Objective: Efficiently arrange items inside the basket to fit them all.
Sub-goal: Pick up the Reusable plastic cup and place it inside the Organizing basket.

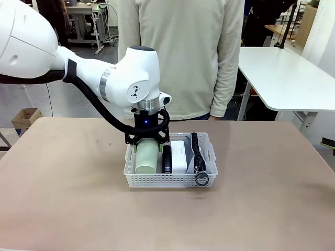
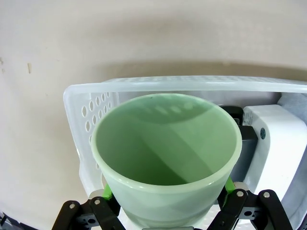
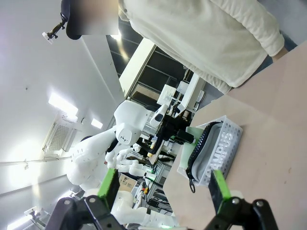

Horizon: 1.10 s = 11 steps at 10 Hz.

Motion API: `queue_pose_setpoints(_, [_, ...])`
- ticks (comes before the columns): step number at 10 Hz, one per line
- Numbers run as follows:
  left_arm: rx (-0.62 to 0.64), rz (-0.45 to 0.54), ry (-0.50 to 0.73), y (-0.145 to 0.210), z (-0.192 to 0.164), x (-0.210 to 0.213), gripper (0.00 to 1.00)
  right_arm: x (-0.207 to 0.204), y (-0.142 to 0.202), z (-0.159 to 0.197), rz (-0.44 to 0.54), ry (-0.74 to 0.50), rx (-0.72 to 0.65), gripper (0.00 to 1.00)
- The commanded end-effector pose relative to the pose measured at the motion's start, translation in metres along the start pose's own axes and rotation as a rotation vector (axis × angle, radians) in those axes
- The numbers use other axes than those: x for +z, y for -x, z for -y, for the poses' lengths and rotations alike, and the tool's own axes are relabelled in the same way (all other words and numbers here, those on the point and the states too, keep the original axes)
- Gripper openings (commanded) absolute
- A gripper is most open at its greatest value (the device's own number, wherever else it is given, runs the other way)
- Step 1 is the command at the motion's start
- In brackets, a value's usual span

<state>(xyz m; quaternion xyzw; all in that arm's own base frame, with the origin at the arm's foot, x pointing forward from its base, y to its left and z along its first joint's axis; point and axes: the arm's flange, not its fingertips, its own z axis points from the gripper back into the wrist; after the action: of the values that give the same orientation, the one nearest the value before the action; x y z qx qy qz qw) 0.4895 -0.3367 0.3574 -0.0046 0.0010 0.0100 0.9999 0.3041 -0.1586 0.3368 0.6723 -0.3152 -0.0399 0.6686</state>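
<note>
The white left arm reaches in from the left edge of the table toward its middle, wrist pointing straight down; its black left gripper (image 1: 146, 151) is clamped on something. The right gripper (image 3: 163, 189) stands with green-padded fingers (image 3: 108, 183) spread wide, holding nothing.

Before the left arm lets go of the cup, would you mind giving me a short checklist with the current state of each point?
1. Left gripper closed around the pale green cup: ok, a green pad on each side.
2. Cup inside the white basket, at its left end: ok.
3. Cup resting on the basket floor: cannot tell.
4. Black stapler, white box device and grey CAMPUS pouch in the basket beside the cup: ok.
5. Right gripper open and away from the basket: ok.
6. Pouch's zipper strap inside the basket: not ok, its ring hangs over the front rim.
</note>
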Motion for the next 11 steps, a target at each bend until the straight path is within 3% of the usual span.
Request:
queue_pose_setpoints(1, [0.015, 0.03, -0.042, -0.004, 0.006, -0.002, 0.91, 0.003, 0.001, -0.004, -0.01, -0.005, 0.0, 1.0])
queue_pose_setpoints(5, [0.016, 0.011, -0.057, -0.005, 0.008, -0.008, 0.91, 0.003, 0.001, -0.004, -0.01, -0.005, 0.0, 1.0])
queue_pose_setpoints(6, [0.016, 0.001, -0.055, -0.006, 0.008, -0.009, 1.0, 0.003, 0.001, -0.004, -0.01, -0.005, 0.0, 1.0])
queue_pose_setpoints(11, [0.013, 0.014, -0.027, -0.005, 0.004, 0.002, 1.0, 0.003, 0.001, -0.004, -0.01, -0.005, 0.0, 1.0])
